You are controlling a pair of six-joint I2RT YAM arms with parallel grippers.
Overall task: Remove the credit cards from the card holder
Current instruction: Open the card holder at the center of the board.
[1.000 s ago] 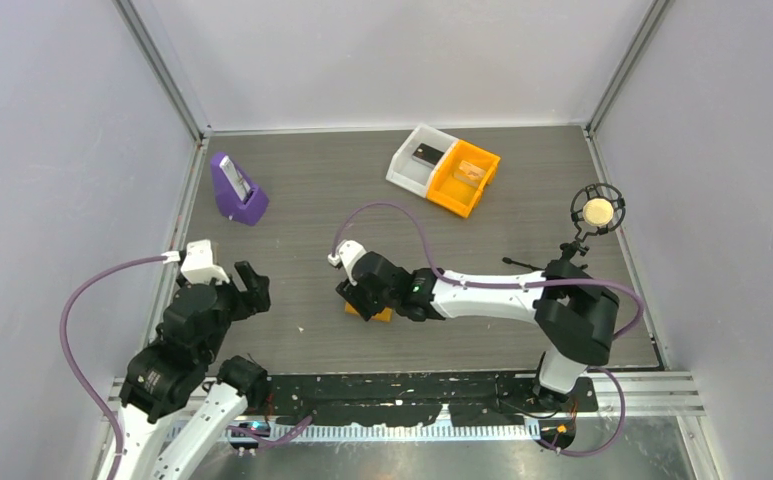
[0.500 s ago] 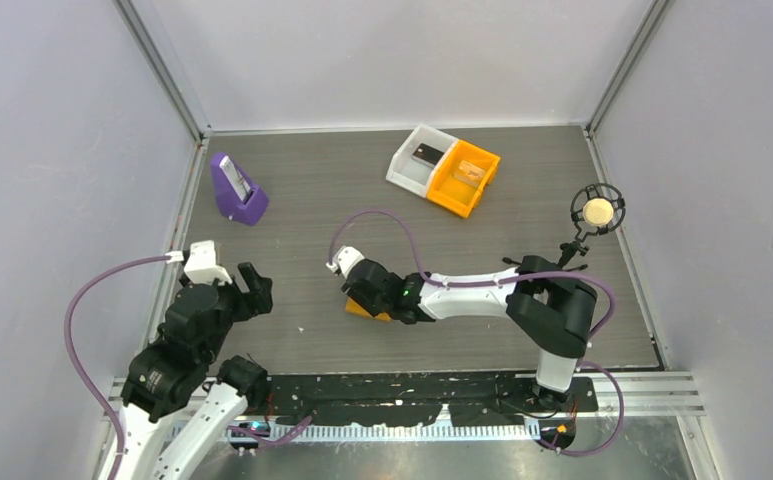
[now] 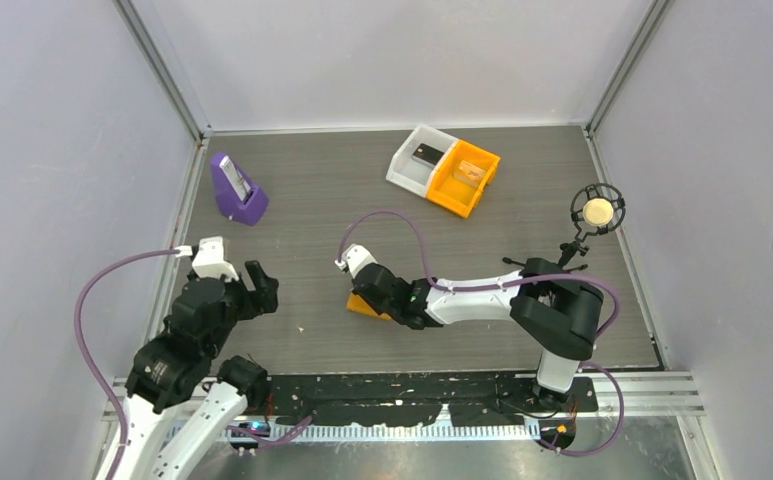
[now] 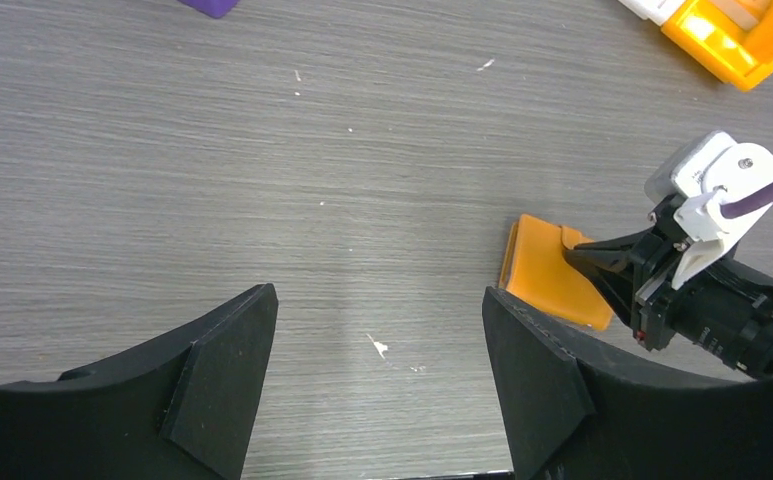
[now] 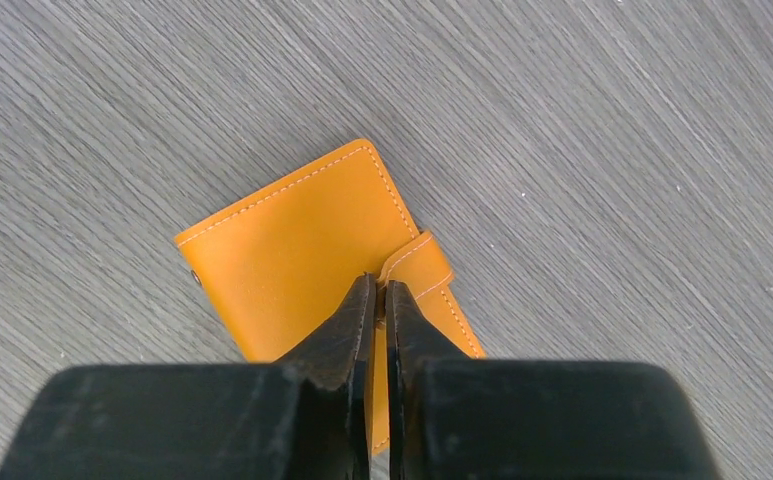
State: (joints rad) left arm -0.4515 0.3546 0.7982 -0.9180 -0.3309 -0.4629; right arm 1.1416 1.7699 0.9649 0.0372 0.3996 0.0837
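Note:
The card holder (image 5: 292, 240) is a flat orange wallet lying closed on the grey table, near the middle in the top view (image 3: 364, 305). My right gripper (image 5: 380, 288) comes down on its far edge and is shut on the closing strap (image 5: 419, 262), a sliver of orange showing between the pads. In the left wrist view the card holder (image 4: 542, 270) lies to the right with the right gripper (image 4: 584, 262) on it. My left gripper (image 4: 377, 335) hovers open over bare table, left of the holder (image 3: 258, 287). The credit cards are hidden.
A white bin (image 3: 399, 160) and an orange bin (image 3: 447, 195) stand side by side at the back, each with something inside. A purple stand (image 3: 235, 192) sits at the back left. A round device on a black stand (image 3: 596, 210) is at the right edge.
My right gripper has closed from open onto the card holder's strap and sunk lower onto it. The left arm has crept slightly forward and right, still open.

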